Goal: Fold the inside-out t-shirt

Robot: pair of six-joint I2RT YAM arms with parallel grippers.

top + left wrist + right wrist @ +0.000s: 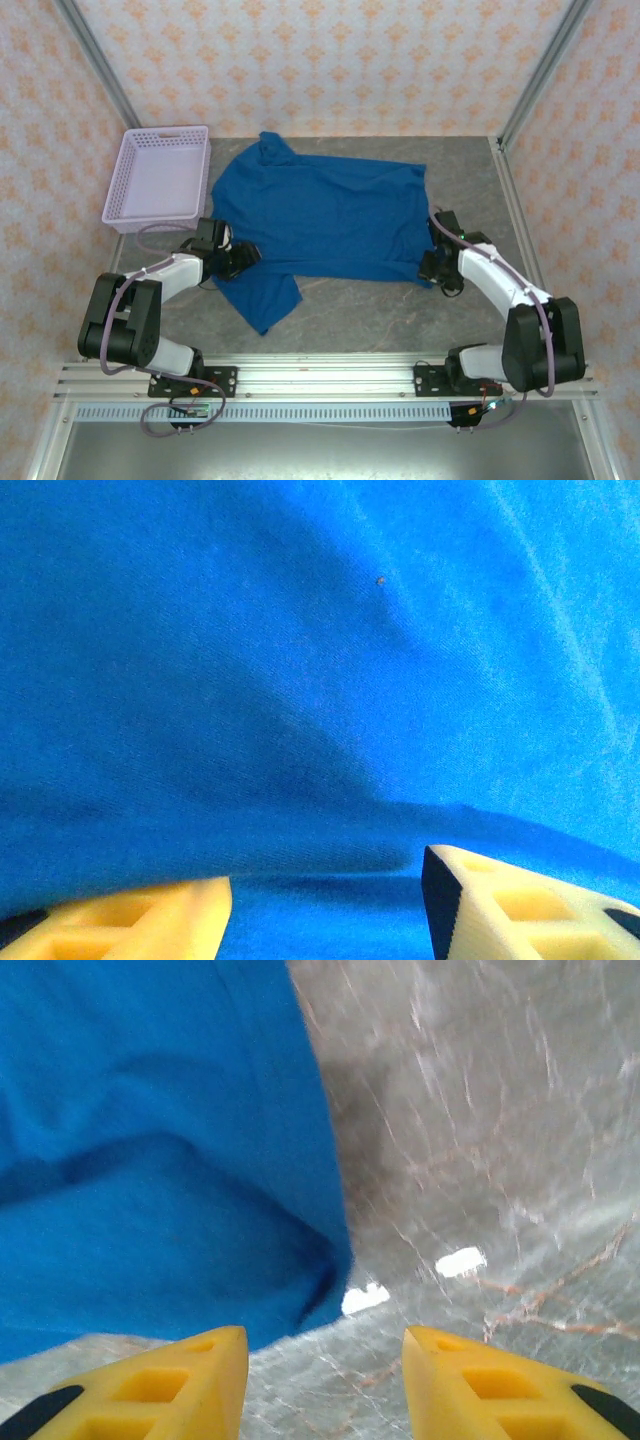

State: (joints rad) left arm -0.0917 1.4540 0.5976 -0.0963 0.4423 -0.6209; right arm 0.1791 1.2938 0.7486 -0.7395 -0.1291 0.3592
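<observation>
We've got the t-shirt (320, 215) spread out in the middle of the table (400, 320). Left gripper (325, 900): fingers spread, blue cloth draped at twelve o'clock. Right gripper (325, 1350): fingers spread too, the shirt's corner at eleven o'clock.

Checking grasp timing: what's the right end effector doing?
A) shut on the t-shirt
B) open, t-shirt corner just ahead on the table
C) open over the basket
B: the right end effector has its fingers apart over bare table, with the t-shirt corner just ahead.
</observation>
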